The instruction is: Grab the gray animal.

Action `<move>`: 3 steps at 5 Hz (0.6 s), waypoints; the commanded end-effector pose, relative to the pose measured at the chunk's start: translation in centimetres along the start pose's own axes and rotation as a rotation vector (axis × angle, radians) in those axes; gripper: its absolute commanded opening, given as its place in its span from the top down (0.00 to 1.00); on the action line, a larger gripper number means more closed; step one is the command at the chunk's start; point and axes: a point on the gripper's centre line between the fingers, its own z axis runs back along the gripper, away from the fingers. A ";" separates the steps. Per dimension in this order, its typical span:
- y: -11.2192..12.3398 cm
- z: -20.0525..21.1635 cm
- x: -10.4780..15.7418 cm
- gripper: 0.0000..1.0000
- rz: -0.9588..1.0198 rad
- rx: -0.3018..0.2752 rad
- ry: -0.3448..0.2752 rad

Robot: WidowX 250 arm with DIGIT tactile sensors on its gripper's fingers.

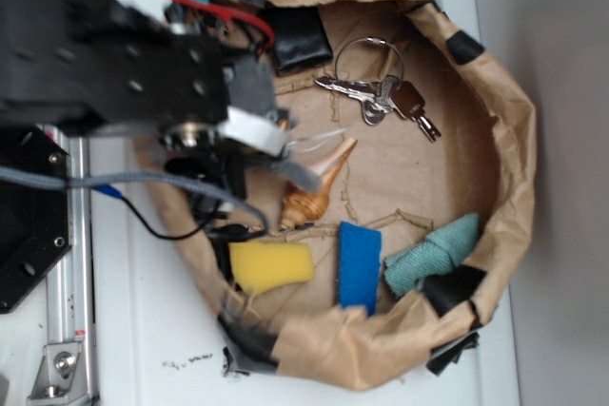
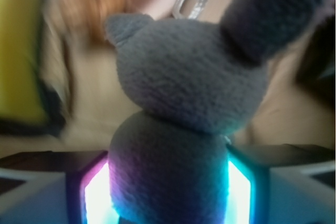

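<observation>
The gray animal (image 2: 184,77) fills the wrist view, a soft plain-gray plush whose rounded body sits squeezed between the two lit pads (image 2: 97,195) of my gripper (image 2: 168,192). One thick fin or tail lobe sticks up at the top right. In the exterior view my gripper (image 1: 271,135) hangs over the left side of the brown paper basket (image 1: 509,140), shut on the gray animal (image 1: 255,83), which shows only in part behind the gripper's white piece.
Inside the basket lie a tan seashell (image 1: 314,192), a yellow sponge (image 1: 271,265), a blue sponge (image 1: 360,268), a teal rolled cloth (image 1: 433,254), keys on a ring (image 1: 381,92) and a black item (image 1: 300,40). Cables trail from the arm at left.
</observation>
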 end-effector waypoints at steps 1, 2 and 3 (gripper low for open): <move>-3.9 7.7 4.7 1.00 0.121 -0.014 -0.209; -4.2 7.9 5.6 1.00 0.173 -0.004 -0.216; -3.7 7.3 6.0 1.00 0.181 0.011 -0.192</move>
